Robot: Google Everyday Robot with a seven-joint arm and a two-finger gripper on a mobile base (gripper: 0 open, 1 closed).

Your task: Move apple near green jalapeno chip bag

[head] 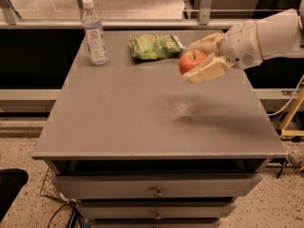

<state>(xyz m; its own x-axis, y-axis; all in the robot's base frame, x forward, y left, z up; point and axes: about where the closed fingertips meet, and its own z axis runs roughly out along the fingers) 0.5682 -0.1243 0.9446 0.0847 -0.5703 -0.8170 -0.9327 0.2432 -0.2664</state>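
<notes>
The red-orange apple [191,61] is held in the air above the grey tabletop [142,113], between the two cream fingers of my gripper [198,60]. The gripper is shut on the apple and reaches in from the right on a white arm [266,34]. The green jalapeno chip bag [155,46] lies flat at the back middle of the table, just left of and behind the apple. The apple's shadow falls on the table well below it.
A clear plastic water bottle [94,32] with a white cap stands at the back left of the table. Drawers [156,189] run under the table's front edge. A metal railing [142,23] runs behind the table.
</notes>
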